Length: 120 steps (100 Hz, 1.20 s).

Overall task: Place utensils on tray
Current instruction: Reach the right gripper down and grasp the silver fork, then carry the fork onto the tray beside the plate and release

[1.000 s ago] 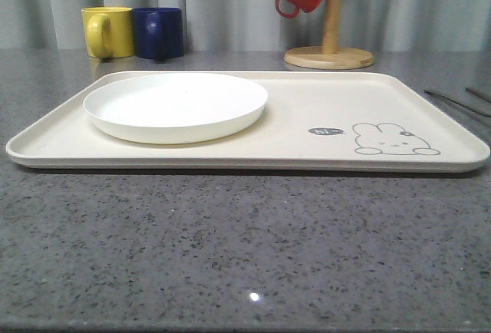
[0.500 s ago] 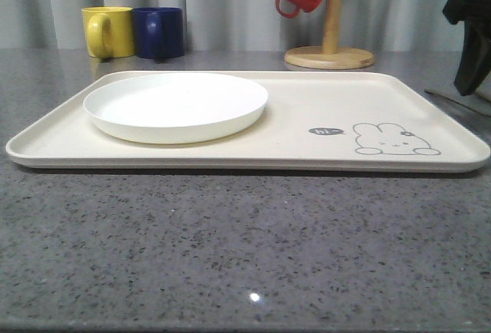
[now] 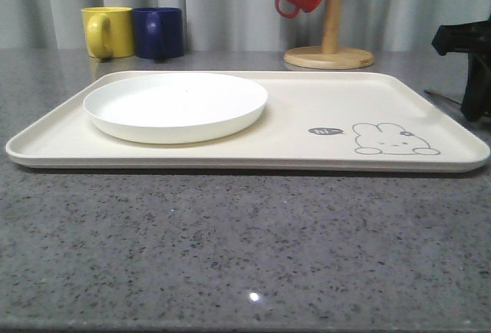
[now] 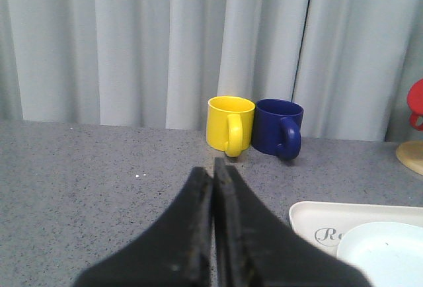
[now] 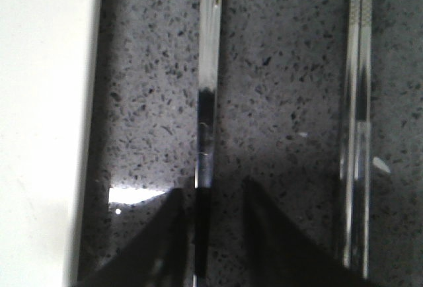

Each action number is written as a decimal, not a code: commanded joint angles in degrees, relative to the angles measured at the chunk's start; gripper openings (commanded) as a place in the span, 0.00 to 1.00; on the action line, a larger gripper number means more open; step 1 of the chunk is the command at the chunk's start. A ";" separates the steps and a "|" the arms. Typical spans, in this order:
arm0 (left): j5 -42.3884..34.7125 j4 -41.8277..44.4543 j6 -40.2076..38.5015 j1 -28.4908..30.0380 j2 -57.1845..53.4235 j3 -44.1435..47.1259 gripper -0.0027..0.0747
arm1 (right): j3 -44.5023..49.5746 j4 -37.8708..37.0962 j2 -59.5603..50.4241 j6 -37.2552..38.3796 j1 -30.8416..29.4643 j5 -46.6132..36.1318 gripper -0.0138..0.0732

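Utensils of slim polished steel lie on the speckled grey stone worktop, off the tray's right edge. From the front, the cream, round-cornered tray carries a round white plate; yellow and navy mugs stand before pale curtains, and the right gripper hangs dark beside the tray. From the left wrist, the left gripper has its fingers pressed together, holding nothing. From the right wrist, the right gripper spreads its fingers astride one flat utensil; a second utensil lies parallel.
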 commanded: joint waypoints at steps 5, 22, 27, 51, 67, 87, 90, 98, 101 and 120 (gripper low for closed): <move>-4.06 -0.46 -0.03 -0.58 0.06 -1.51 0.01 | -1.71 -0.20 -1.98 -0.57 0.09 -1.35 0.19; -4.06 -0.46 -0.03 -0.58 0.06 -1.51 0.01 | -3.79 -0.20 -2.16 -0.35 0.09 1.06 0.09; -4.06 -0.46 -0.03 -0.58 0.06 -1.51 0.01 | -5.00 -0.20 -2.22 0.12 0.09 2.48 0.09; -4.06 -0.46 -0.03 -0.58 0.06 -1.51 0.01 | -10.37 0.13 -6.05 5.03 1.94 8.29 0.09; -4.06 -0.46 -0.03 -0.58 0.06 -1.51 0.01 | -12.50 -1.31 -8.05 12.93 8.01 9.57 0.09; -4.06 -0.46 -0.03 -0.58 0.06 -1.51 0.01 | -12.79 -14.29 -6.52 30.82 19.59 7.64 0.09; -4.06 -0.46 -0.03 -0.58 0.06 -1.51 0.01 | -12.85 -16.41 -5.94 33.53 21.06 7.22 0.09; -4.06 -0.46 -0.03 -0.58 0.06 -1.51 0.01 | -13.06 -21.36 -4.38 40.48 24.49 6.06 0.09; -4.06 -0.46 -0.03 -0.58 0.06 -1.51 0.01 | -13.13 -22.36 -3.84 42.36 25.82 5.64 0.09; -4.06 -0.46 -0.03 -0.58 0.06 -1.51 0.01 | -14.72 -24.09 0.96 47.71 30.27 4.03 0.09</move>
